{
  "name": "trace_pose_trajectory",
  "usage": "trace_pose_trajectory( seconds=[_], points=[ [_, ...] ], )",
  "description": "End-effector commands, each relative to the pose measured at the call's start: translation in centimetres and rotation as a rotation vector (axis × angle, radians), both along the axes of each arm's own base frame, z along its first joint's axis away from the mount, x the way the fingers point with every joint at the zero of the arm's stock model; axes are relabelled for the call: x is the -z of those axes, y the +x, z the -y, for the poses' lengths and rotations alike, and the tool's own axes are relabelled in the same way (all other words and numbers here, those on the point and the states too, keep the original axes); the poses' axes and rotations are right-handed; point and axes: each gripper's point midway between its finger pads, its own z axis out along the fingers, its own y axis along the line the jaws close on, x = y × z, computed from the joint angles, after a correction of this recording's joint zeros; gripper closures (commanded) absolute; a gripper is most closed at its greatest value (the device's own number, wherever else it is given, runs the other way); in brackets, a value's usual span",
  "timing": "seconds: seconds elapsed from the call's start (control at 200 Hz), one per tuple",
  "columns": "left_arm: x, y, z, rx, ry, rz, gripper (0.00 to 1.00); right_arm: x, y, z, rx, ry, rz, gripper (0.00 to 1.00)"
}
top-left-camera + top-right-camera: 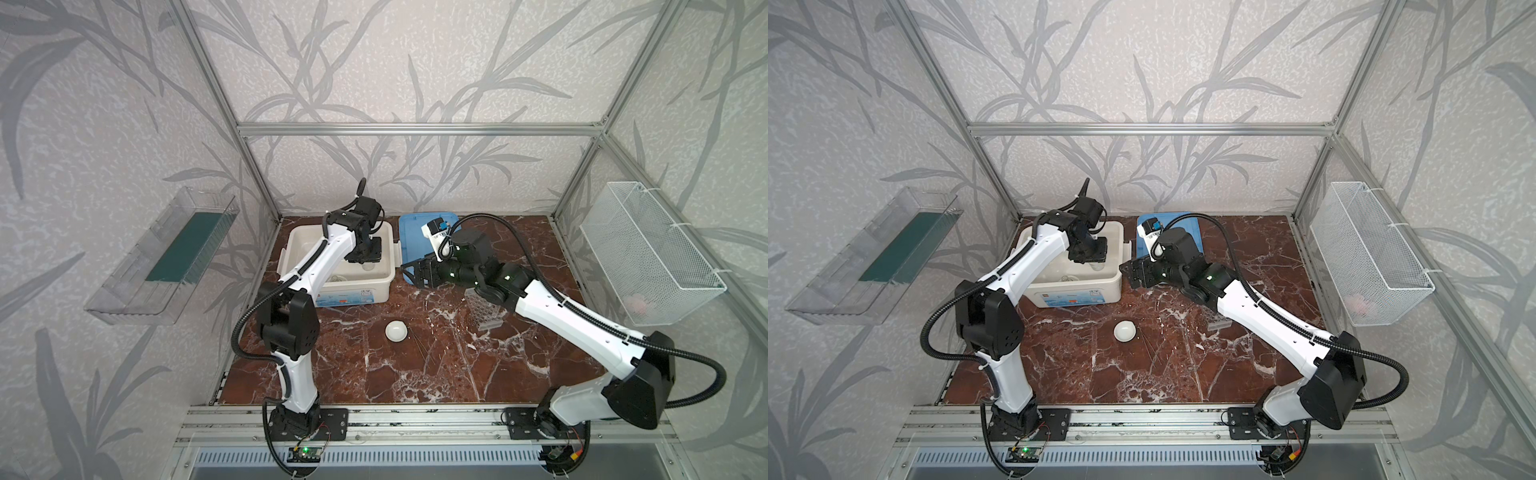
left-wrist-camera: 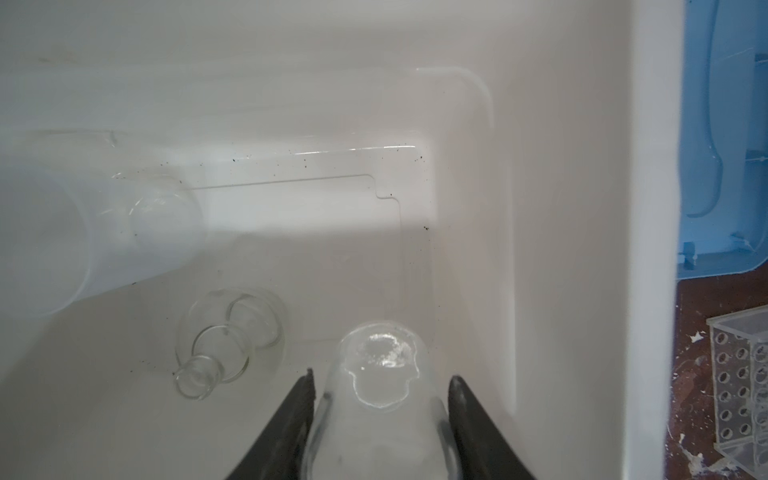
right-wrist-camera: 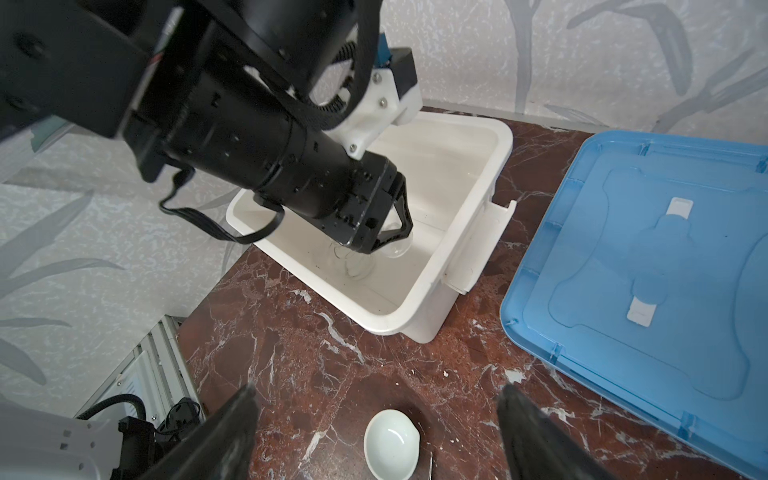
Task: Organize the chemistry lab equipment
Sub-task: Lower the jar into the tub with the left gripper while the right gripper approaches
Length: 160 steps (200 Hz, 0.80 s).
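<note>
Down inside the white box (image 1: 374,291), the left fingers (image 2: 291,428), half spread, grip a clear glass vessel (image 2: 382,374) by its sides. A flask (image 2: 224,345) lies on the box floor nearby. The right fingers (image 3: 232,436) gape wide and empty above the bench (image 1: 415,365), near the white dish (image 3: 390,442). The tube rack (image 1: 484,311) stands on the bench, partly hidden by the right arm (image 1: 561,316).

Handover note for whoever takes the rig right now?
Left gripper shut on a clear vessel, inside the white box.
Right gripper open, empty, above the table near the white dish.
In the box: flask on its side, another clear beaker.
Out: dish, tube rack; blue lid off.
Likely left: release vessel, box dish and rack. Test tubes not visible.
</note>
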Motion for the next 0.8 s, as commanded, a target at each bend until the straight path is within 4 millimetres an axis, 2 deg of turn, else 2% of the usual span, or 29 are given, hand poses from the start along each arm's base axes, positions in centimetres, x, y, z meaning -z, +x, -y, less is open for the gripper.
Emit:
trace_pose_trajectory(
  seconds=[0.0, 0.27, 0.375, 0.6, 0.795],
  points=[
    [2.3, 0.1, -0.3, 0.005, 0.021, -0.038, 0.62, 0.4, 0.0, -0.5, -0.006, 0.021, -0.009, 0.11],
    [5.3, 0.0, -1.0, -0.019, 0.001, -0.071, 0.63, 1.5, 0.1, -0.9, -0.017, 0.013, -0.029, 0.11],
    [6.5, -0.3, -1.2, -0.028, 0.006, -0.083, 0.63, 1.2, 0.9, -1.4, -0.018, -0.001, -0.003, 0.11],
    [8.0, -0.5, -1.8, -0.047, 0.034, -0.104, 0.63, 1.3, 2.1, -4.3, -0.093, -0.053, -0.036, 0.12],
    [9.2, -0.4, -2.3, -0.056, 0.052, -0.112, 0.63, 1.7, 2.2, -5.5, -0.110, -0.058, -0.042, 0.13]
  ],
)
